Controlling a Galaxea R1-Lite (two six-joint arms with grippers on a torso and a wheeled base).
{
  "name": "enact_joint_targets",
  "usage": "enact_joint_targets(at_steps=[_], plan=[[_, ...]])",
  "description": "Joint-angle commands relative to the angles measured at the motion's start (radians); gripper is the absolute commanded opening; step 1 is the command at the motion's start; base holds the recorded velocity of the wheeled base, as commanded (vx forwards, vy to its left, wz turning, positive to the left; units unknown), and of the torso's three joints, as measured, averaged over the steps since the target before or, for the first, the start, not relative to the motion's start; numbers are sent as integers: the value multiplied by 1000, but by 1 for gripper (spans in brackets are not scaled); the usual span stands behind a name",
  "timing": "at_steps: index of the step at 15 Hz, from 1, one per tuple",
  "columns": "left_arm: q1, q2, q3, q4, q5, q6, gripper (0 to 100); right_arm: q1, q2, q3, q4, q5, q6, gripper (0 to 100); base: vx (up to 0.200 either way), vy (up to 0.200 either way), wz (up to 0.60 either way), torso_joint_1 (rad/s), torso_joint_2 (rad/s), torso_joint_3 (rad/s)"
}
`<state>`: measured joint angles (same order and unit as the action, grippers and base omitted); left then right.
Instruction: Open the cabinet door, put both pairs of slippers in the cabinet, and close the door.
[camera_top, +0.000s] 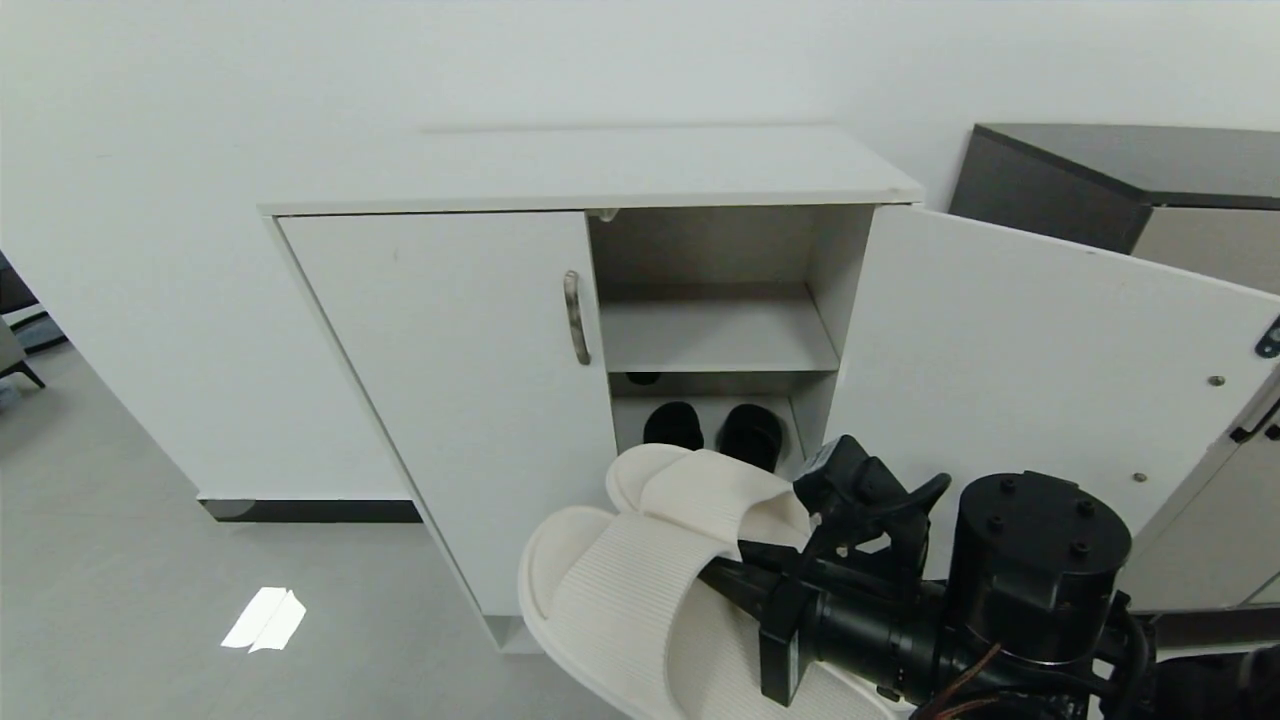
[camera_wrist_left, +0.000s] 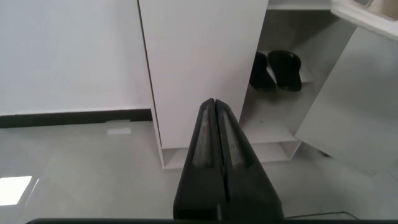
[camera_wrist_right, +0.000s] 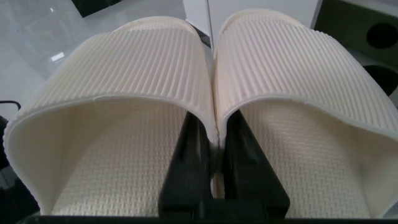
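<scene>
A white cabinet (camera_top: 590, 170) stands against the wall, its right door (camera_top: 1020, 360) swung open and its left door (camera_top: 450, 380) closed. One pair of black slippers (camera_top: 712, 432) (camera_wrist_left: 277, 67) sits on a lower shelf inside. In front of the open compartment, my right gripper (camera_top: 740, 570) (camera_wrist_right: 214, 149) is shut on a pair of white ribbed slippers (camera_top: 640, 560) (camera_wrist_right: 205, 93), pinching their inner edges together. The toes point toward the cabinet. My left gripper (camera_wrist_left: 214, 124) hangs low over the floor before the closed door, shut with nothing in it.
The upper shelf (camera_top: 715, 335) in the open compartment is bare. A dark grey unit (camera_top: 1100, 180) stands close behind the open door on the right. Open grey floor (camera_top: 200, 560) lies to the left, with a chair leg (camera_top: 15, 365) at the far left edge.
</scene>
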<state>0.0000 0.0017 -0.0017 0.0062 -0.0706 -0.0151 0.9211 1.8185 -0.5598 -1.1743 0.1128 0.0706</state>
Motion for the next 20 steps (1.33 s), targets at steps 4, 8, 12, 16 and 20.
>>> enact_joint_targets(at_steps=[4, 8, 12, 16, 20], plan=[[0, 1, 0, 0, 0, 0, 0, 1, 2, 4, -4, 1, 0, 0, 0, 0, 0, -150, 459, 301], [0, 1, 0, 0, 0, 0, 0, -1, 4, 14, -31, 30, 3, 0, 0, 0, 0, -99, 361, 262], [0, 1, 0, 0, 0, 0, 0, 2, 31, 21, -120, 8, -5, 0, 0, 0, 0, -12, 44, 23], [0, 1, 0, 0, 0, 0, 0, 21, -48, -170, 156, -315, -28, 0, 0, 0, 0, 0, 0, 0], [0, 1, 0, 0, 0, 0, 0, 74, -99, -615, 835, -631, 238, 0, 0, 0, 0, 0, 0, 0]])
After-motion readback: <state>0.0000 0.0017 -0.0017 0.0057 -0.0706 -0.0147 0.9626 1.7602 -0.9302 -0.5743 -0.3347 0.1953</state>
